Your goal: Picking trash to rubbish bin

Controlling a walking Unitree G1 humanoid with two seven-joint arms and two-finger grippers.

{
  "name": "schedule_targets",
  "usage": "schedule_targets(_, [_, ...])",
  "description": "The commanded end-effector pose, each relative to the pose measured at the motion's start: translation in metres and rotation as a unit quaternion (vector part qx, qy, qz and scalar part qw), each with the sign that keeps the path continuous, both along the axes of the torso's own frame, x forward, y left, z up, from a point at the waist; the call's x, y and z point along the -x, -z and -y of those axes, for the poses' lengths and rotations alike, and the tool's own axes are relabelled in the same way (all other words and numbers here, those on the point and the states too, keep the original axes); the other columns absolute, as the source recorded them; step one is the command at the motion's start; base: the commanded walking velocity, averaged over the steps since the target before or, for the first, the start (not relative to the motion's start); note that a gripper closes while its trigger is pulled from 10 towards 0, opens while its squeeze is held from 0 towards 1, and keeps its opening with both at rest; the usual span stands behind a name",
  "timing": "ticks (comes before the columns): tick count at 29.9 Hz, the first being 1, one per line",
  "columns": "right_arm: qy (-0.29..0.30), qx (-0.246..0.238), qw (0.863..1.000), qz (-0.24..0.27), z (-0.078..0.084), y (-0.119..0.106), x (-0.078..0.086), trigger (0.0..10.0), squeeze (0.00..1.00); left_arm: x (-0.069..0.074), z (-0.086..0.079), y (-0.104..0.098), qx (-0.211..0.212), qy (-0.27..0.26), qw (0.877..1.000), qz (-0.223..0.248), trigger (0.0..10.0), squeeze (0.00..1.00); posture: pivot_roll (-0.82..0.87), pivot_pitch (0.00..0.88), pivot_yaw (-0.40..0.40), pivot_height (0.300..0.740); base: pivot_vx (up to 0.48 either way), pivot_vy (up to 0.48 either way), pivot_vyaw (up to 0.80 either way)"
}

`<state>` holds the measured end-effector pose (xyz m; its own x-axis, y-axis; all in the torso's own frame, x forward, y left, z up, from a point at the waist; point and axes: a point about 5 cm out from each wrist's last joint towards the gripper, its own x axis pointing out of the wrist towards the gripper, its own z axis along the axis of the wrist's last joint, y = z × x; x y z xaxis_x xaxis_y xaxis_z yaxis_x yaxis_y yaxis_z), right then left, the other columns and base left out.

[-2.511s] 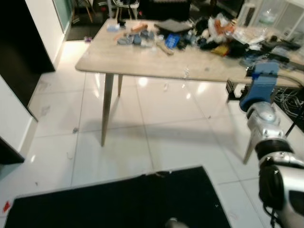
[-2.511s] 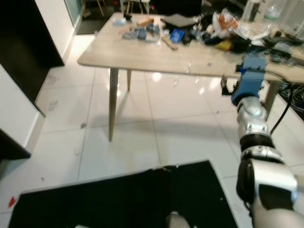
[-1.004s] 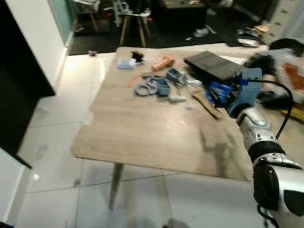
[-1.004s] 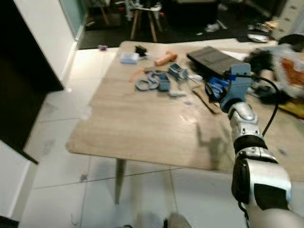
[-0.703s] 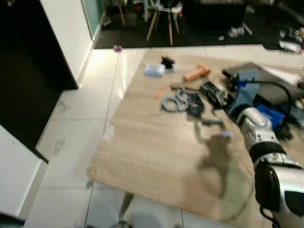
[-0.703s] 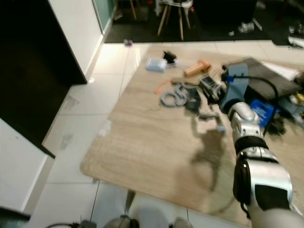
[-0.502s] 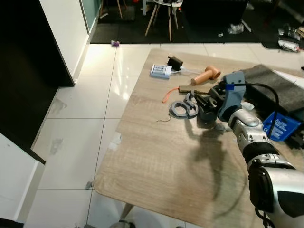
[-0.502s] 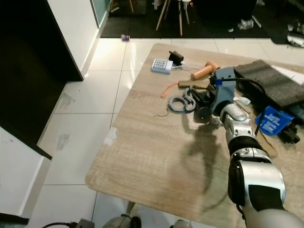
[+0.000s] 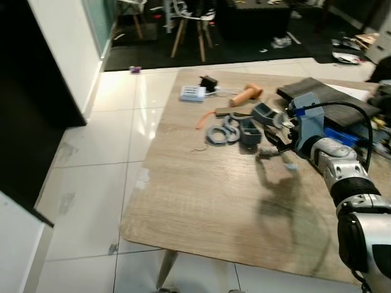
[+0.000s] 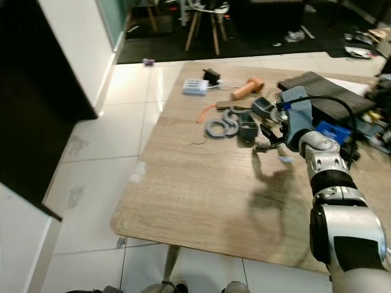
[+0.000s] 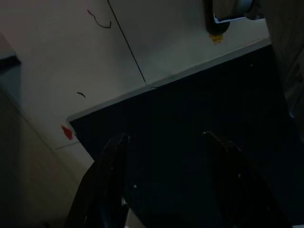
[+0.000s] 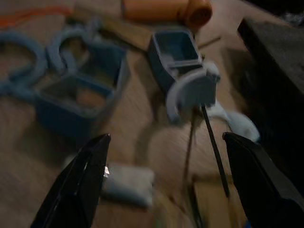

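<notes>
**Trash within reach on the table**

Trash, a small white crumpled scrap [image 12: 127,184], lies on the wooden table [image 9: 201,201] just ahead of the right gripper [image 12: 164,156], between its spread fingers. Half a second ago the gripper hung higher over the grey-blue parts [image 9: 239,129]; now it is lower and nearer the scrap, so a pinch looks imminent. The left gripper [image 11: 166,180], open, hangs idle over the dark mat.

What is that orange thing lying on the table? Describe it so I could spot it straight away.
Start at the wooden table and look toward its far edge, past the cluster of blue-grey plastic parts. The orange cylinder lies on its side there, just right of a small white block. It is the only thick, rounded orange piece, unlike the thin orange strip nearby.
</notes>
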<state>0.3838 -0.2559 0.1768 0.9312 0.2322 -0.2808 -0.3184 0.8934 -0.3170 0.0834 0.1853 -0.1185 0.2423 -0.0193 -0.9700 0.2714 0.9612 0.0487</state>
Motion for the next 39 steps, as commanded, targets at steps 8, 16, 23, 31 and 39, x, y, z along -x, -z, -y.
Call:
schedule_targets(8, [-0.159,0.139,0.977,-0.012,-0.022,0.004,0.007,10.0,0.00,-0.009,0.008,-0.001,0.013,0.009,1.000,0.017,10.0,0.00,-0.08,0.079,0.019,0.740,0.000,0.000,0.00])
schedule_targets(16, [-0.248,0.192,0.949,-0.018,-0.033,-0.001,0.013,10.0,0.00,-0.007,0.009,-0.001,0.015,0.009,1.000,0.014,10.0,0.00,-0.08,0.084,0.016,0.740,0.000,0.000,0.00])
schedule_targets(23, [-0.248,0.232,0.940,-0.032,-0.032,-0.001,0.012,10.0,0.00,-0.006,0.010,-0.001,0.016,0.006,1.000,0.013,10.0,0.00,-0.08,0.084,0.014,0.740,0.000,0.000,0.00])
schedule_targets(31, [-0.230,0.273,0.934,-0.019,-0.030,0.001,0.009,10.0,0.00,-0.006,0.009,-0.001,0.017,0.006,1.000,0.014,10.0,0.00,-0.08,0.084,0.012,0.740,0.000,0.000,0.00])
schedule_targets(39, [-0.227,0.274,0.934,0.004,-0.037,0.005,0.007,10.0,0.00,-0.006,0.008,-0.001,0.017,0.006,1.000,0.014,10.0,0.00,-0.08,0.088,0.011,0.740,0.000,0.000,0.00])
